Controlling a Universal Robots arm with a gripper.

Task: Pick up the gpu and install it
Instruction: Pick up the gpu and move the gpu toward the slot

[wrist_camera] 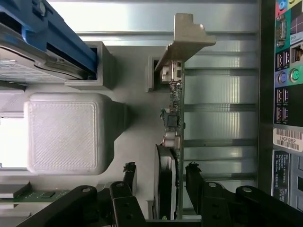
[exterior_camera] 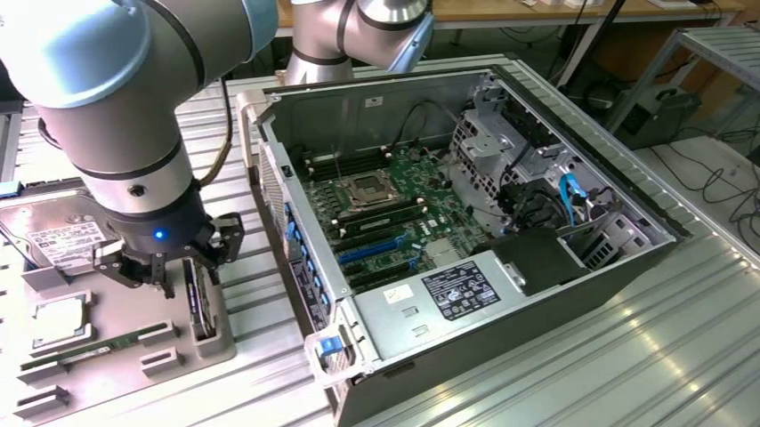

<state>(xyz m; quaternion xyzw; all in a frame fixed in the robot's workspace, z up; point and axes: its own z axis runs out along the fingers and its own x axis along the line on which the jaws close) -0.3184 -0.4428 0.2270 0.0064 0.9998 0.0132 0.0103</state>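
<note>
The graphics card (exterior_camera: 199,307) stands on edge in a slot of the grey tray (exterior_camera: 220,342). It is outside the computer case (exterior_camera: 392,107), near the case's back wall with the ports. Its pale metal bracket (wrist_camera: 187,40) is at the end away from the tool.

The tool (exterior_camera: 166,267) is low over the card with its fingers (wrist_camera: 130,172) apart. The card's thin edge sits between them with a sliver of gap on each side, so nothing is clamped yet.

For a good pick, I judge the fingers should close squarely and gently on the flat faces. One face carries a raised dark part, so they should stay centred to avoid pushing the card sideways in its slot. The lift should go straight out.

A barcode sticker (wrist_camera: 289,139) on the case's back seems to read "18CFB82". The power-supply label (exterior_camera: 457,289) inside the case is too small to read.
</note>
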